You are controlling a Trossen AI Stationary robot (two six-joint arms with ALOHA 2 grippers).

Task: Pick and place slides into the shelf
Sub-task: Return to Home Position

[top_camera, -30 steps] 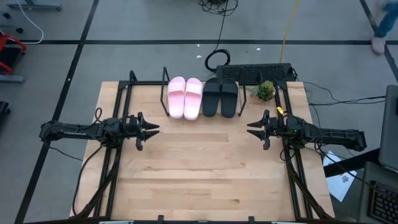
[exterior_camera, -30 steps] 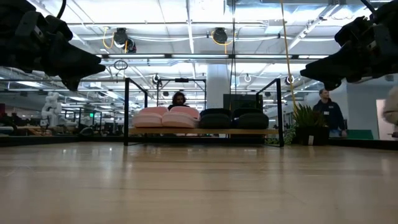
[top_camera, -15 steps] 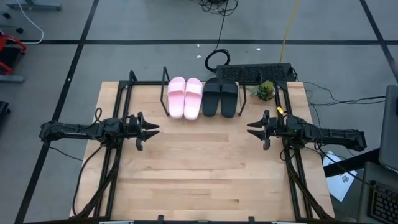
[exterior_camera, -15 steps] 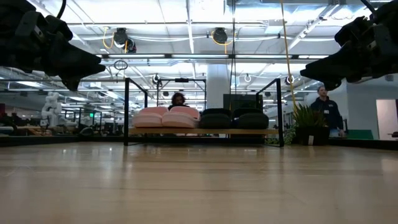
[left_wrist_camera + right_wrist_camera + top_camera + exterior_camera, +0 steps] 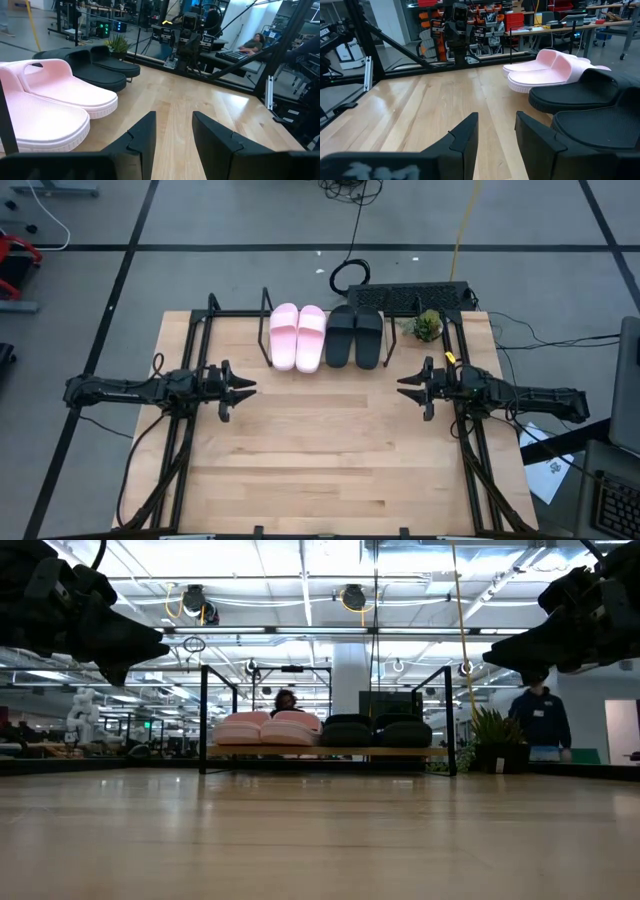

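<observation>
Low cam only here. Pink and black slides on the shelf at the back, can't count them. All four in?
Observer: Yes. From above, the pink pair and the black pair sit side by side on the shelf, pink nearer the left arm.
Operator: Grippers carrying anything?
Observer: No. The wrist views show the left gripper and the right gripper open, nothing between the fingers.
</observation>
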